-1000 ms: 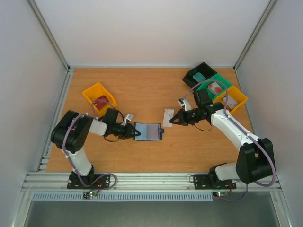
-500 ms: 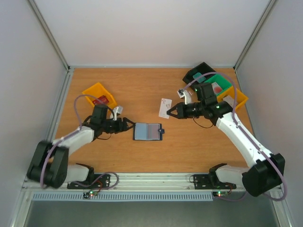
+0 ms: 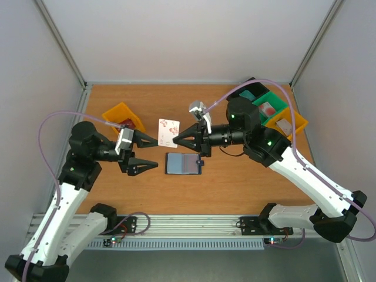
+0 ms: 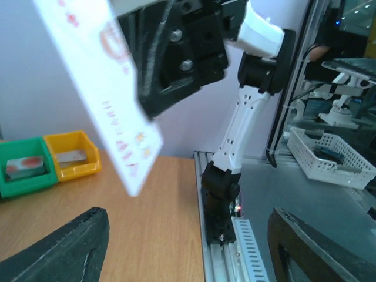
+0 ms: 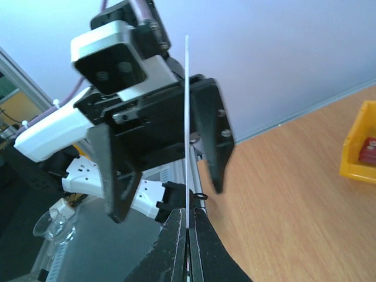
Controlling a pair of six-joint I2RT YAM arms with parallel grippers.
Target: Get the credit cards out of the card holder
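The card holder (image 3: 183,163) lies open on the table, navy outside with pale blue pockets. Above it my right gripper (image 3: 176,140) is shut on a credit card (image 3: 168,131), white with red print, and holds it in the air. The right wrist view shows that card (image 5: 187,117) edge on, rising from the shut right gripper (image 5: 188,218). My left gripper (image 3: 153,154) faces it from the left, open and holding nothing. From the left wrist the card (image 4: 111,100) fills the upper left, clear of the wide-apart fingers (image 4: 64,249).
A yellow bin (image 3: 120,113) with something red in it stands behind the left arm. Black (image 3: 249,89), green (image 3: 269,106) and yellow (image 3: 292,124) bins sit at the back right. The table's metal rail (image 4: 226,247) runs along the near edge.
The left gripper opened, left the card holder and rose. The right gripper carried the card up and left, until it faces the left gripper.
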